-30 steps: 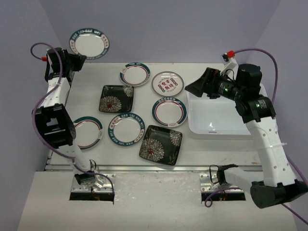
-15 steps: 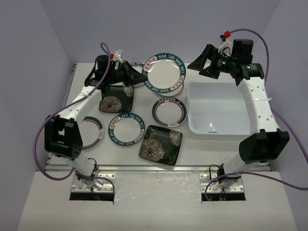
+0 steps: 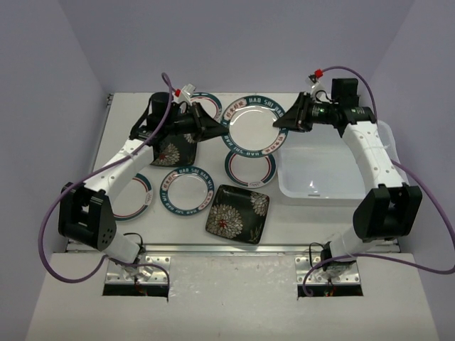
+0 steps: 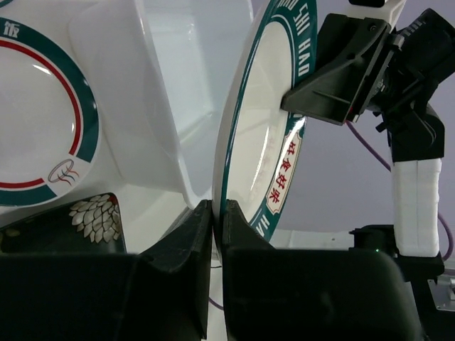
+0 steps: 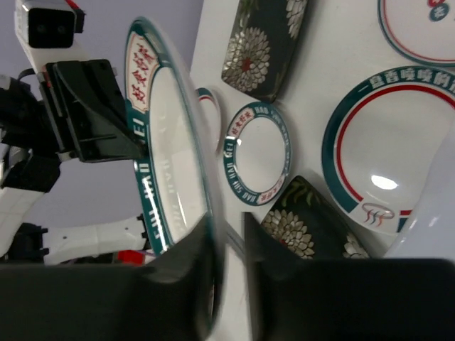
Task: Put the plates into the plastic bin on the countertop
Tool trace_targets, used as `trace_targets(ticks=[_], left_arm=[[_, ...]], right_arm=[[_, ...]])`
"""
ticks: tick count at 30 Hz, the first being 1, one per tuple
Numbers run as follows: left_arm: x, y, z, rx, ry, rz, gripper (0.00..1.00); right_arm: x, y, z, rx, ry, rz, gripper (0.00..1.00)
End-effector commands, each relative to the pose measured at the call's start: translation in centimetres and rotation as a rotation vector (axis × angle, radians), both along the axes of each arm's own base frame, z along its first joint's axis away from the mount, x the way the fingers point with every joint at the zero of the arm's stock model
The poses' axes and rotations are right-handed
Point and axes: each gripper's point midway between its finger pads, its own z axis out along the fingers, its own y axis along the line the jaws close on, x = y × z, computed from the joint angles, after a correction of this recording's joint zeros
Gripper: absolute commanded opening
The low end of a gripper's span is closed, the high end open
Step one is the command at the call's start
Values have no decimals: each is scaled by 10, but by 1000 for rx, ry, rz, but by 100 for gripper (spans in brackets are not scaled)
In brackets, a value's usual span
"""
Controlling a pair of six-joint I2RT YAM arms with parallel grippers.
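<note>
Right now the plate [image 3: 252, 128], the round white one with the teal lettered rim, is up off the tabletop [image 3: 306, 224] and held roughly level between the two arms. It's just left of the bin [image 3: 334, 197], not in it. The left end effector [image 3: 217, 128] has a real grip on it: in the left wrist view its two fingers [image 4: 188, 245] are squeezed tight on the plate's rim, and the plate stands nearly edge-on to that camera. The right end effector [image 3: 282, 123] is at the opposite side of the rim. In the right wrist view its jaws sit one on each side of the edge with a sliver of gap beside the rim, so I'd call it slightly parted around the plate rather than clamped. The bin sits on the right side of the tabletop. Everything else lies flat. There's a ringed plate [image 3: 250, 167] just in front of the lifted one, a second lettered plate [image 3: 186, 190] left of that, and a black flower dish [image 3: 237, 212] near the front. Another black dish [image 3: 169, 150] is half hidden under the left arm, a red-striped plate [image 3: 138, 199] sits at the left under that same arm, and one more rim [image 3: 213, 101] is peeking out at the back.
</note>
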Motion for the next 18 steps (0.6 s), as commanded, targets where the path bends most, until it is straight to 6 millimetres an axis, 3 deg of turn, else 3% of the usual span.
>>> trace_targets(ticks=[1,2,3,4,6,8,10,12,14,18], left_arm=[[-10,-4,52,-80,-154,-37,0],[-10,-4,53,-75,-153,-35,6],[-6,-1,47,-31,-145,-7,62],[-1,5,42,28,-140,32,99],[16,31,28,231,-124,182,100],[28,76,14,439,-79,363,100],[28,108,4,566,-44,470,100],[24,156,-11,694,9,594,100],[17,193,-31,767,66,656,100],[6,230,-54,845,134,688,100]], right_arm=[[-10,6,30,31,-112,49,12],[-10,0,30,13,-109,22,0],[-4,-17,25,-27,-91,-61,0],[1,-37,20,-68,-70,-148,0],[5,-82,11,-163,-25,-342,0],[-1,-128,2,-279,11,-525,0],[-11,-161,-4,-389,22,-647,0],[-28,-198,-16,-577,8,-758,0],[-39,-214,-27,-707,-22,-757,0],[-44,-224,-46,-799,-45,-732,0]])
